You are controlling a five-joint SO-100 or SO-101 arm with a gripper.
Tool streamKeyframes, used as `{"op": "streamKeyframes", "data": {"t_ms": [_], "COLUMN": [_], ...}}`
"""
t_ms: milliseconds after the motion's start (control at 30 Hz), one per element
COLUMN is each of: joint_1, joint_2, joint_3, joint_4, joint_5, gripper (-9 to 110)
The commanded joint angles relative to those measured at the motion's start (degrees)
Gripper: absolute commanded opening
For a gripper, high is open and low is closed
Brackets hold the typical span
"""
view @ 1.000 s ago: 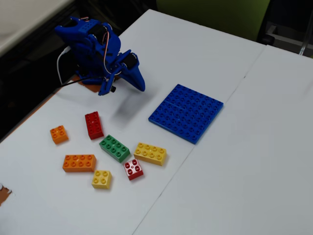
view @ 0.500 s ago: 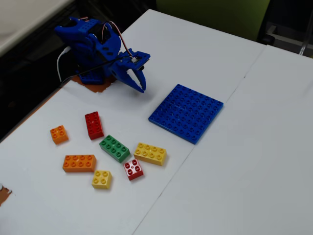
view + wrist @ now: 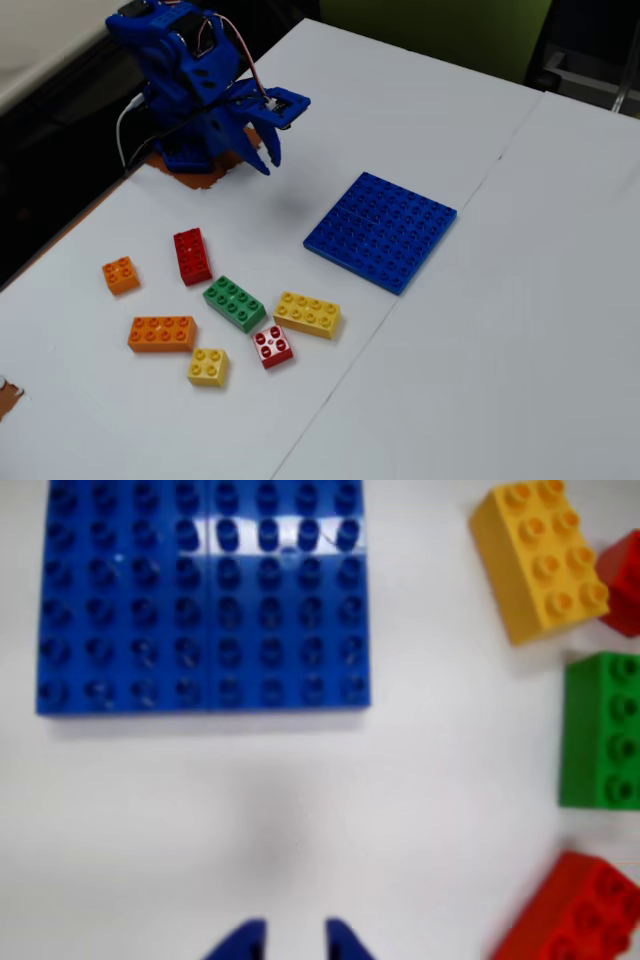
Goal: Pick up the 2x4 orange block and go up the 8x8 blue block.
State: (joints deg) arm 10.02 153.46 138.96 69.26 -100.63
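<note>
Now raised higher than before, gripper [image 3: 268,160] empty with jaws slightly parted, 2x4 orange block [image 3: 162,332] untouched beyond red brick [image 3: 191,256] and green brick [image 3: 234,303], 8x8 blue block [image 3: 381,230] bare.

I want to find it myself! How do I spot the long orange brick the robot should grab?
Start at the big blue plate in the fixed view, then look left to the cluster of bricks. The long orange brick lies at the near-left, left of the small yellow brick. It has eight studs; the small orange brick behind it has four.
</note>
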Motion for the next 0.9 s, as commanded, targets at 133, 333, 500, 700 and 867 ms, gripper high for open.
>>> {"op": "streamKeyframes", "data": {"t_ms": [133, 333, 500, 700, 867], "joint_1": [14.41, 24.43, 31.29, 35.86, 38.32], "joint_2": [-23.55, -37.44, -44.74, -51.24, -54.76], "joint_3": [-24.17, -37.88, -41.75, -41.84, -41.84], "joint_4": [13.27, 16.44, 11.16, 1.23, -5.89], "joint_5": [-34.01, -53.35, -64.42, -69.43, -69.7], "gripper": [9, 10, 17, 22, 25]}}
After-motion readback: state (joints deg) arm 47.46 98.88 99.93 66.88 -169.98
